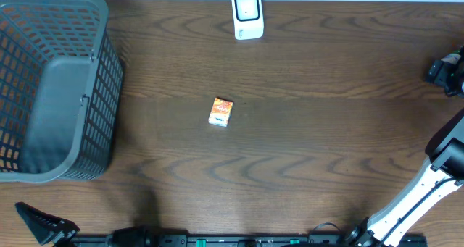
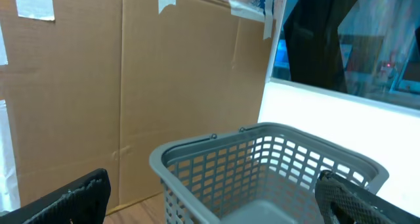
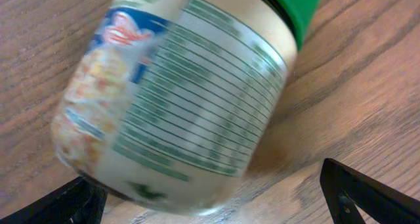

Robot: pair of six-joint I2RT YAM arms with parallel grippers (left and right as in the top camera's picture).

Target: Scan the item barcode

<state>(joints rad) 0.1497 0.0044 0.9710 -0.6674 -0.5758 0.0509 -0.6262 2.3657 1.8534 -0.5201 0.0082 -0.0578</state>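
The basket (image 1: 58, 88) stood at the left end of the table (image 1: 326, 131). The scanner (image 1: 247, 15) sat midway along the far edge. The small box (image 1: 220, 111) lay near the centre, well right of the basket and nearer me than the scanner. A jar (image 3: 177, 99) lay on its side on the table just ahead of my right claw (image 3: 216, 198), and the basket stood ahead of my left claw (image 2: 210, 201).

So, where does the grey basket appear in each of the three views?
Overhead: the grey basket stands at the left edge.
Left wrist: lower centre to right, in front of a cardboard wall.
Right wrist: not in it; a jar fills the picture.
Shared landmark: the wooden table, seen in overhead and right wrist.
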